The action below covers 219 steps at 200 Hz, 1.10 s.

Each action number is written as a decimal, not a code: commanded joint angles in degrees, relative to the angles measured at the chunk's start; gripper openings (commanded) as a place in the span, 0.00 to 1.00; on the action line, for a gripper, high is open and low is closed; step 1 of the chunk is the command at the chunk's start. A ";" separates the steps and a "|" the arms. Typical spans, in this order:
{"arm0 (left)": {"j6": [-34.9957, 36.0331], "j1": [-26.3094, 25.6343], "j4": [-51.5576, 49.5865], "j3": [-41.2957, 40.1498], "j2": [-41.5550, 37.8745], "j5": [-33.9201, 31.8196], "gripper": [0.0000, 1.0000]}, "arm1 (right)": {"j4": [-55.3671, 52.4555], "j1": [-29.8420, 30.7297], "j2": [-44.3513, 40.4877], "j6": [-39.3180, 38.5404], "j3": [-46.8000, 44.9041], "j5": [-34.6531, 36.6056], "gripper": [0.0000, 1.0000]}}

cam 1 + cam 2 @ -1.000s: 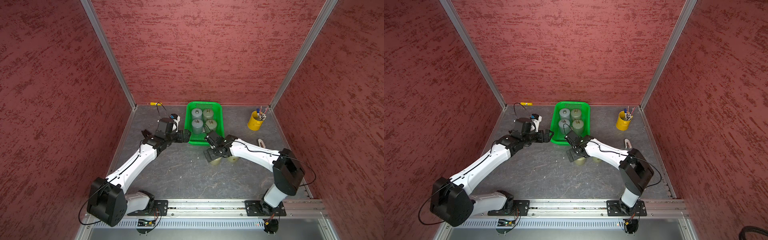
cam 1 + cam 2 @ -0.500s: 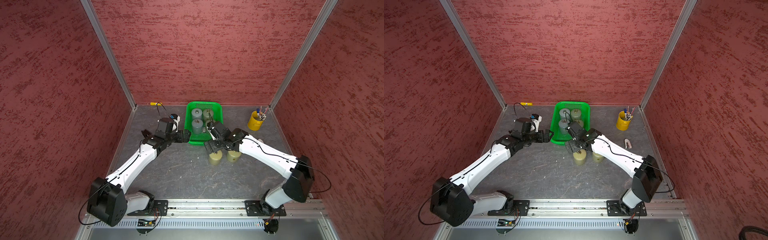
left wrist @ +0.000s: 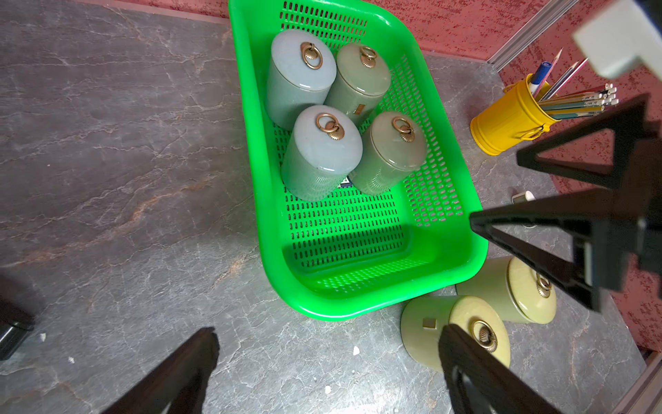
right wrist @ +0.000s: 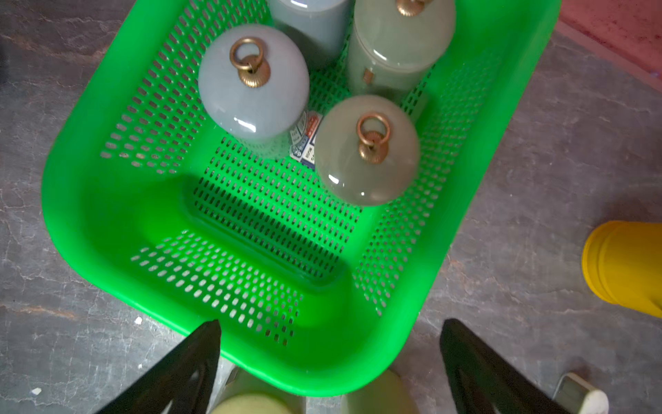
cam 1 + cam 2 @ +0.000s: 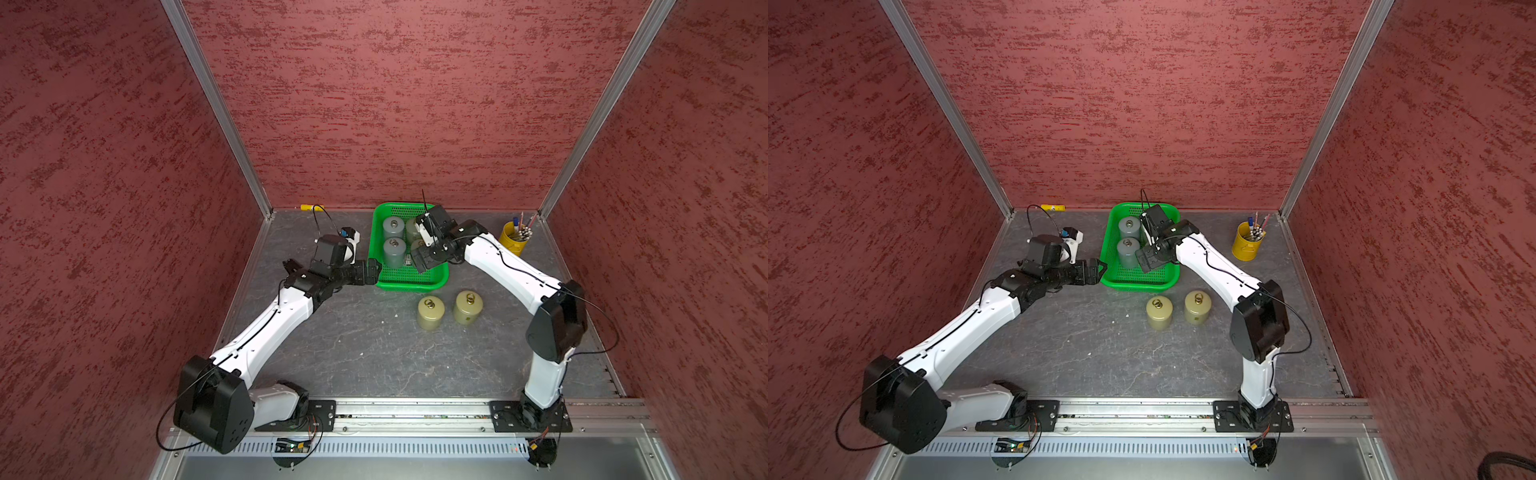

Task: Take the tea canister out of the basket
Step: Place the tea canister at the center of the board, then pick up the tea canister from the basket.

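Note:
The green basket stands at the back of the table. It holds several upright tea canisters with brass ring knobs, among them a grey-blue one and an olive one. Two yellow-green canisters stand on the table in front of the basket. My right gripper hovers open and empty over the basket's near right part, and in both top views it hides the olive canisters. My left gripper is open and empty beside the basket's near left corner.
A yellow pen bucket stands to the right of the basket by the back right corner. A small yellow object lies against the back wall at the left. A small white item lies near the bucket. Red walls close in three sides.
My right gripper has left the yellow-green canisters on the table and moved back and up over the basket, staying open. The left arm has not moved.

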 commanded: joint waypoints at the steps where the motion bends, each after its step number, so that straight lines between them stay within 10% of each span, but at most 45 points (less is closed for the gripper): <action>1: 1.14 0.40 -1.14 0.23 -1.19 0.08 1.00 | -1.54 -1.11 3.99 -3.98 6.88 -4.26 0.99; 219: 1.44 1.77 -1.93 -1.38 -3.37 1.01 1.00 | -4.17 -6.16 27.39 -8.80 27.56 -3.45 0.95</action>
